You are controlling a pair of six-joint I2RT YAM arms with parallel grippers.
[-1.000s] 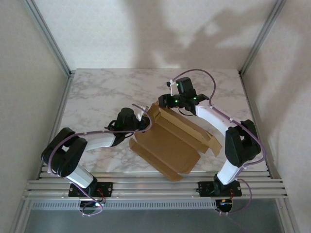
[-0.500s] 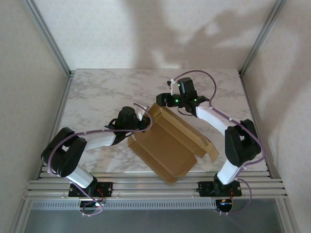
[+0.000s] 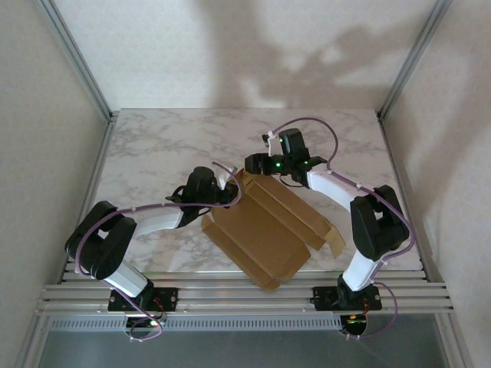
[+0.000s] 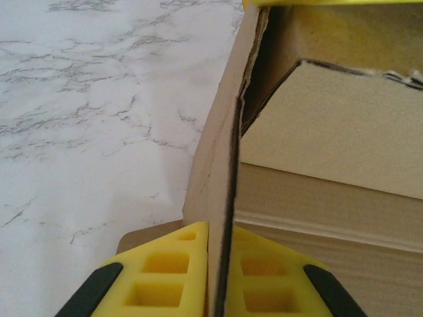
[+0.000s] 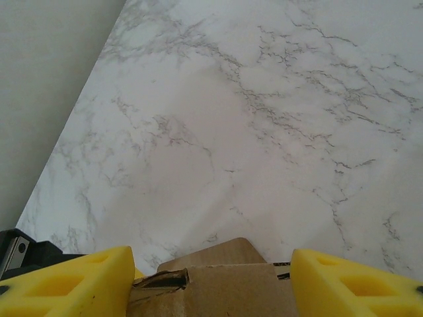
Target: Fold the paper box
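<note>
Though narrower before, right hand [image 5: 210,259] wider.

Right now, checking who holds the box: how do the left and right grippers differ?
The left gripper is shut; the right gripper is open. The left gripper pinches an upright wall of the paper box; the right gripper's fingers straddle its edge without clamping. Both have yellow fingers.

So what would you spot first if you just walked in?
A big brown paper box, half folded, in the middle of the marble table. The left gripper pinches its upright side wall, and the right gripper stands open at its far corner.
</note>
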